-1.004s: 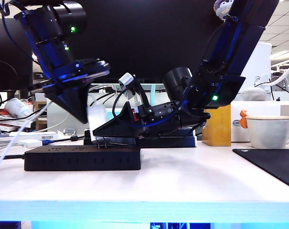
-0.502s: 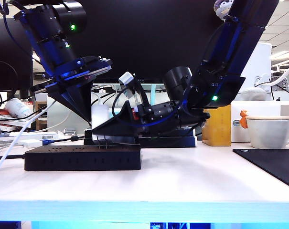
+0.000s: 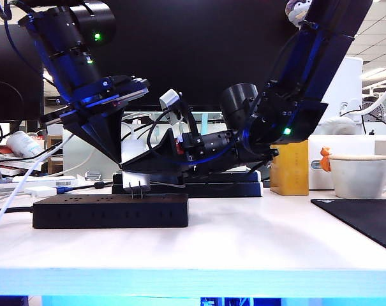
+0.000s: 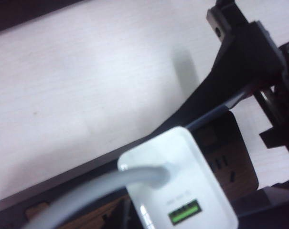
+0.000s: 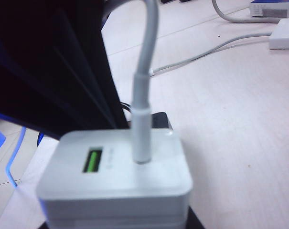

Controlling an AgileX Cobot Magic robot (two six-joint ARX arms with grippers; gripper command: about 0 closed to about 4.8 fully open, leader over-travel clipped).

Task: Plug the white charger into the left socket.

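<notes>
Nearest you lies the black power strip (image 3: 110,211); the white charger (image 3: 136,180) hangs just above its right part, prongs (image 3: 137,192) pointing down — long axis upright. Your right gripper (image 3: 134,172), reaching in low from the right, is clamped on the charger. Your left gripper (image 3: 116,153), jaws together, presses in from above-left. Farther right stands a white mug (image 3: 359,176), well clear.
</notes>
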